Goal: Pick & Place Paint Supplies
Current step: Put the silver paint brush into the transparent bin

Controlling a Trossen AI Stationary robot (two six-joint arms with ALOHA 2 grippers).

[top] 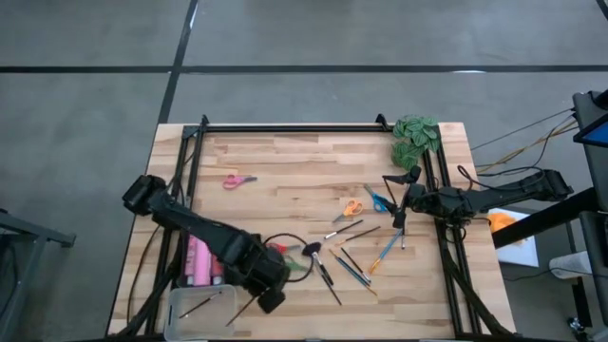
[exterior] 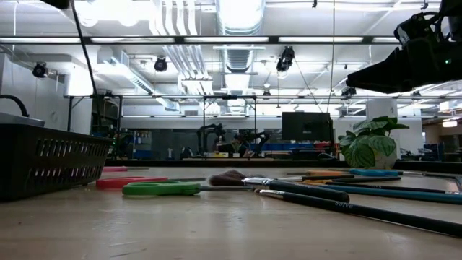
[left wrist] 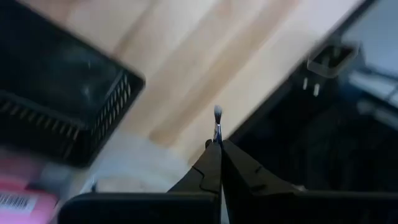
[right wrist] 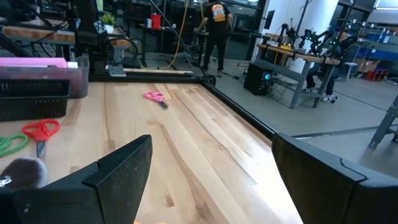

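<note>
My left gripper point(top: 269, 302) hangs over the table's near left part, shut on a thin brush point(top: 243, 312). Its pale tip point(left wrist: 217, 114) shows past the fingertips in the left wrist view. Below and beside it lies a clear tray point(top: 185, 323) with another brush point(top: 201, 303) in it. Pink bottles point(top: 199, 261) lie in a clear bin beside a black basket point(left wrist: 62, 93). Several brushes point(top: 353, 266) and red and green scissors point(exterior: 162, 188) lie flat on the wood. Orange point(top: 351, 206), blue point(top: 377, 199) and pink scissors point(top: 237, 180) lie farther back. My right gripper point(top: 399, 204) waits open at the right. My left gripper pinches the brush between its two shut fingers, close behind the metal ferrule point(left wrist: 217, 132). Only the bristle end sticks out past the fingertips. The fingers come from above, slanting down. The brush is lifted clear of the table, its handle point(top: 237, 315) reaching toward the near left.
A green leafy clump point(top: 416, 138) sits at the far right corner. A black frame point(top: 285, 126) runs along the far edge and both sides. The wood between the pink scissors and the brushes is bare.
</note>
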